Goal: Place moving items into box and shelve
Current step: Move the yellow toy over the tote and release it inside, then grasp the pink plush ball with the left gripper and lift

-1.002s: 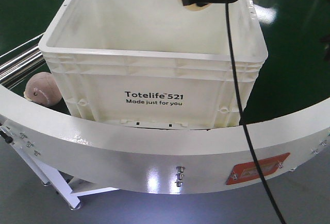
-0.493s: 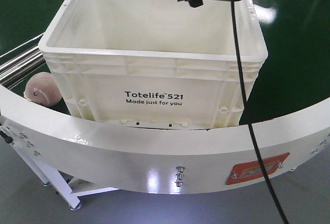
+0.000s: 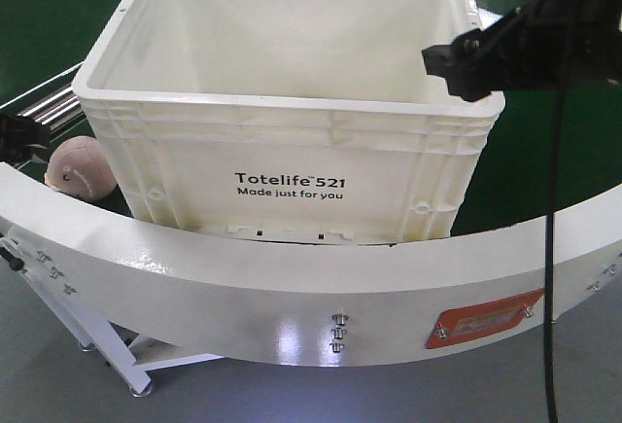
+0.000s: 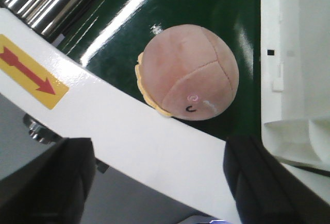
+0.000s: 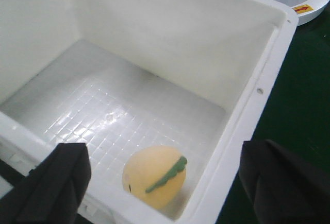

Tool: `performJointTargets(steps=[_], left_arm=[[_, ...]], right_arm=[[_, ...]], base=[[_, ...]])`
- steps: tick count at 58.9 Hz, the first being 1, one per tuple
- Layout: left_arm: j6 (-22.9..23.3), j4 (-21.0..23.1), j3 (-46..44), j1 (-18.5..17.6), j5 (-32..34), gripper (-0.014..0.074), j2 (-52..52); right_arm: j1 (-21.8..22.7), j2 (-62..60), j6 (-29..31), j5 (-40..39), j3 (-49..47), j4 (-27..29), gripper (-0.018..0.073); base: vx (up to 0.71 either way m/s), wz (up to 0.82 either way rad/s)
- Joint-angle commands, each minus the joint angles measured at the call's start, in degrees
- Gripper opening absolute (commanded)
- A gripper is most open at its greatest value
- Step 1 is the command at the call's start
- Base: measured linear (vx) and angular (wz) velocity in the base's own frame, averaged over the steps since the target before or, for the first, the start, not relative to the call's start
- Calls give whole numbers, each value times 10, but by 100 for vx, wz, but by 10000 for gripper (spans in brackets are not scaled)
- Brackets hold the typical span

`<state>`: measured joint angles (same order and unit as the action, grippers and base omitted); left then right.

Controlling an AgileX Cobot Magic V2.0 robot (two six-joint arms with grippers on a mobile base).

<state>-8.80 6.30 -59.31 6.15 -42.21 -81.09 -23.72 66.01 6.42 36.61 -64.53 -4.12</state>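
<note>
Inside box (image 5: 258, 90), yellow plush (image 5: 154, 175), pink plush (image 4: 188, 69) outside, seemingly against white rail (image 4: 144, 131)

A glossy dark green surface (image 3: 549, 165) mirrors overhead lights, edged by a curved white rail (image 3: 243, 282) above grey floor (image 3: 292, 399).

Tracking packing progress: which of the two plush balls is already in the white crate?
The yellow-orange one with the green leaf, lying on the floor of the crate. The pinkish-brown one sits outside, on the green surface beside the crate.
</note>
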Motion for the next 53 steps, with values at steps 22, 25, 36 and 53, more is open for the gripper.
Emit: performJointTargets(steps=[22, 25, 36, 53], left_arm=[[-195, 252, -72, 31, 79, 606, -149], [-200, 254, -78, 30, 80, 603, -165], [-210, 252, -81, 29, 80, 507, -194], [-209, 205, -91, 29, 102, 265, -163]], right_arm=[[3, -102, -18, -48, 41, -7, 591], [3, -102, -21, -48, 41, -7, 591], [3, -102, -22, -48, 41, -7, 591], [3, -102, -23, -48, 41, -7, 591]], base=[[0, 0], [0, 0], [0, 0], [0, 0]])
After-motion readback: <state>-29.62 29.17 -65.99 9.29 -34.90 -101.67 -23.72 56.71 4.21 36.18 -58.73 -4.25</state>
